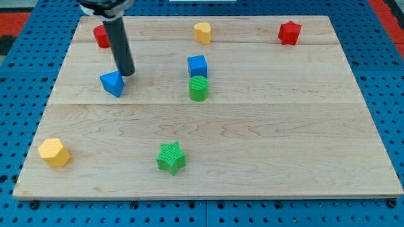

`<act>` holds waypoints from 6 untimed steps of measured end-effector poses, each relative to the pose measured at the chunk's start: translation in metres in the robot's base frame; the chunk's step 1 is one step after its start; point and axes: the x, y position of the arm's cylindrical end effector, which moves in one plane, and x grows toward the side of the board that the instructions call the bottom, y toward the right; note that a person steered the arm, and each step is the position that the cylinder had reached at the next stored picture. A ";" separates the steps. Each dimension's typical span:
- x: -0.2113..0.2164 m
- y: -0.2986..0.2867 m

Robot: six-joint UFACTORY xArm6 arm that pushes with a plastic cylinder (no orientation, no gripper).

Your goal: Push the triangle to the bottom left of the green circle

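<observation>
green star (171, 157) nearest, my tip (127, 74) (touching blue triangle (112, 82))

Wooden board (265, 139) carries eight blocks. Top edge: red block (100, 36) at left, partly behind the rod, yellow block (202, 31), red star (289, 32). Mid-board: blue triangle (112, 82), blue cube (197, 65) just above green circle (198, 88); bottom: yellow hexagon (54, 152), green star (171, 157).

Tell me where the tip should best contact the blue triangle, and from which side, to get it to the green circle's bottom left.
My tip sits at the blue triangle's upper right edge. Probably better to press its left-facing side, coming from the view's left, because the green circle lies to the right; a push slightly downward should end below-left of it.
</observation>
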 end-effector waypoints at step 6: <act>0.132 0.037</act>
